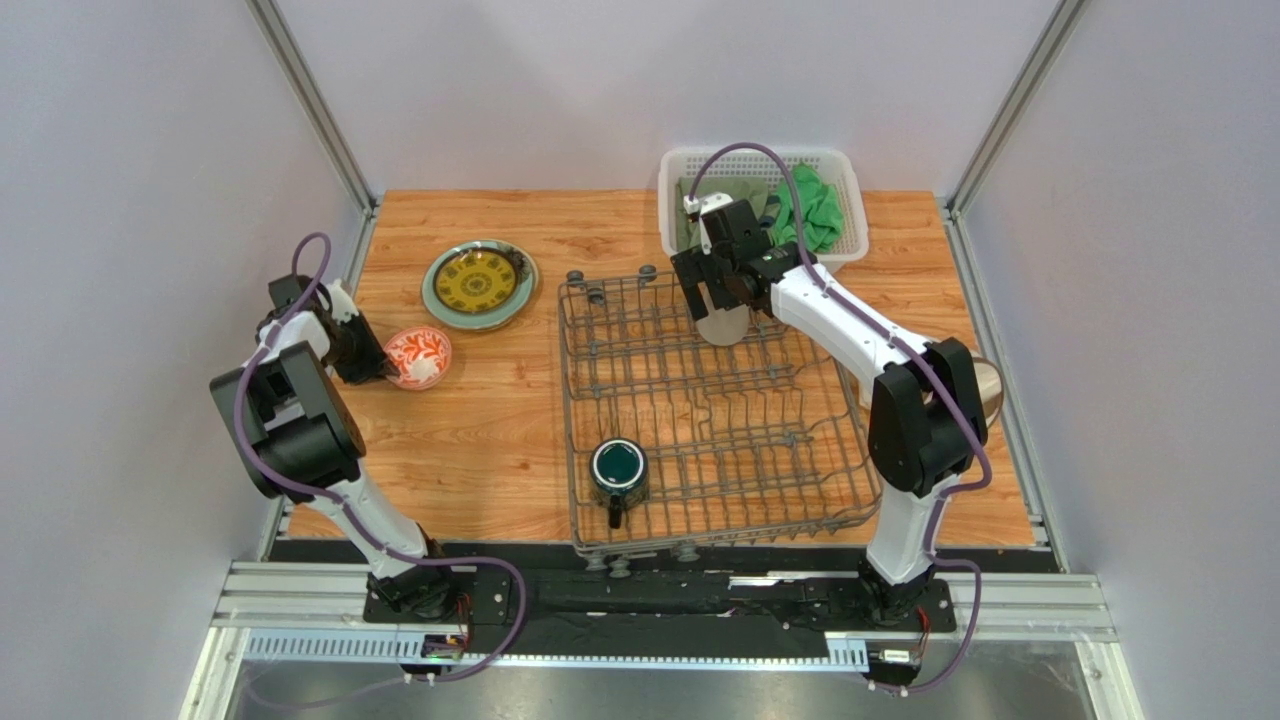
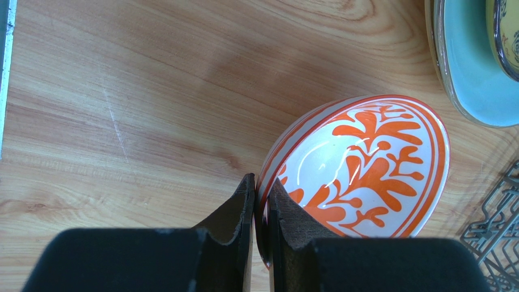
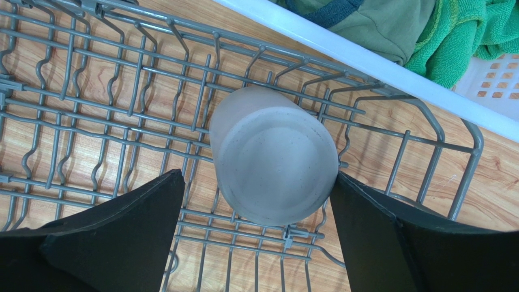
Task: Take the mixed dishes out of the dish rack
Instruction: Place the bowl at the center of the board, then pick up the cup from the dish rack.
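The grey wire dish rack (image 1: pixel 706 413) fills the middle of the table. In its near left part a dark teal mug (image 1: pixel 618 468) stands upside down. A tall beige cup (image 3: pixel 274 161) stands upside down at the rack's far right corner. My right gripper (image 3: pixel 256 179) is open around it, the right finger at its side and the left finger apart. Left of the rack, my left gripper (image 2: pixel 263 198) is shut on the rim of the red-and-white patterned bowl (image 2: pixel 365 164), which is tilted low over the wood. The yellow-and-green plate (image 1: pixel 480 281) lies stacked on a pale green plate (image 2: pixel 475 73) nearby.
A white plastic mesh basket (image 1: pixel 763 203) with green cloths (image 3: pixel 463 30) stands just behind the rack's far right corner. A beige round thing (image 1: pixel 989 387) sits at the table's right edge, behind my right arm. Grey walls close in left and right.
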Controlling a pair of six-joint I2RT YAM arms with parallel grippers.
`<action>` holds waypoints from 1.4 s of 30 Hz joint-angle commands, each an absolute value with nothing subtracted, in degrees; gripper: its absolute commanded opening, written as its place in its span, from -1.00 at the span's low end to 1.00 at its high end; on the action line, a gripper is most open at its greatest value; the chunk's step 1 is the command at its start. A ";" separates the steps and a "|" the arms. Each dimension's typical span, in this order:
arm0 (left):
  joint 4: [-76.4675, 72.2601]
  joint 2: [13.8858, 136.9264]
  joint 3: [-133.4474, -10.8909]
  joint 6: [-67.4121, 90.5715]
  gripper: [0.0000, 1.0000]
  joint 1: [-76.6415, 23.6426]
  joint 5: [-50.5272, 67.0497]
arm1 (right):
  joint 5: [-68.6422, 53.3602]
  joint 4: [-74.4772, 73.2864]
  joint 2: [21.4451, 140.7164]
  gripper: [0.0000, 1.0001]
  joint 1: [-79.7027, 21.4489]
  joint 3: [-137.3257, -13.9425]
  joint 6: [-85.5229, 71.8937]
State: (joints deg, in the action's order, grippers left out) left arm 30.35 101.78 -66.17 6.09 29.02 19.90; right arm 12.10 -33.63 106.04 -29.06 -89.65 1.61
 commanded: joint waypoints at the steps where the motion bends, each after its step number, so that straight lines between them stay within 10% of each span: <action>1: 29.00 101.43 -68.73 6.85 -0.95 29.71 22.24 | 12.66 -32.69 106.87 0.82 -28.83 -92.46 2.20; 8: 29.71 101.25 -68.91 5.98 -0.73 29.62 22.41 | 12.13 -32.78 106.79 0.71 -28.83 -92.46 2.29; 17: 30.32 99.32 -68.20 5.45 0.05 29.62 23.03 | 11.25 -33.40 106.17 0.44 -28.92 -92.55 1.85; 42: 35.77 82.27 -65.04 0.62 0.38 29.62 24.78 | 10.28 -33.92 103.10 -0.10 -28.56 -92.46 1.32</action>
State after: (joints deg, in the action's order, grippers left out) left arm 34.68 86.94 -65.95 3.18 29.04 23.05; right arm 10.98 -34.00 106.52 -28.80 -90.06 1.76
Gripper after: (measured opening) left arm 0.688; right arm 0.622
